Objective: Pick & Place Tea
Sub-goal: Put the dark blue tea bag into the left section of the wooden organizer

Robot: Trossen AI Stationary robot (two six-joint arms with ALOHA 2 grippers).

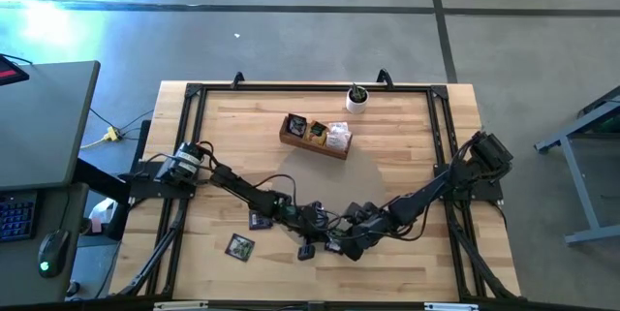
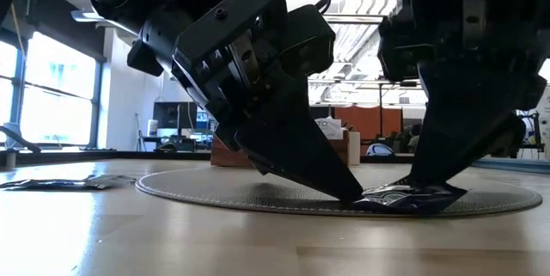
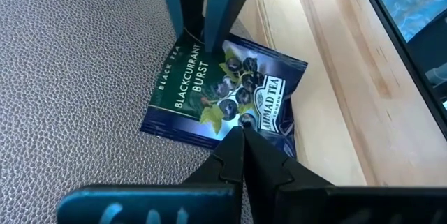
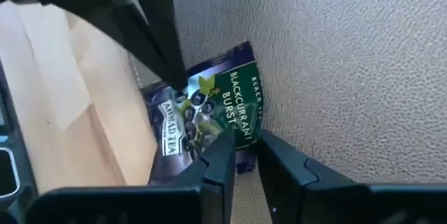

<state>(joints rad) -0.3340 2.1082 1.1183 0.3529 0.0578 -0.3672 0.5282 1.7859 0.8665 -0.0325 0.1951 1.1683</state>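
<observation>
Both of my grippers meet over one dark purple sachet [image 3: 223,91] near the front edge of the table. From my left wrist camera, the left gripper [image 3: 241,135] has its fingers pressed together, tips down on the sachet's near edge, gripping nothing I can see. This view lets me read the print: blackcurrant black tea. From my right wrist camera, the right gripper [image 4: 241,140] stands partly open with a narrow gap over the opposite edge of the same sachet; whether it has pinched the foil, I cannot tell. At table height, the sachet [image 2: 404,197] lies flat on the rim of a thin grey round mat [image 2: 215,192], with both sets of dark fingers angled down onto it.

Overhead alone shows the wider layout: two more dark sachets [image 1: 240,246] on the bare wood to the left, a wooden box [image 1: 312,139] holding several tea bags toward the back, and a small white cup with a plant [image 1: 356,101] just behind it. Beyond the wooden table [image 1: 417,263] are grey concrete floor, a desk with a keyboard and mouse, and an office lit by tall windows.
</observation>
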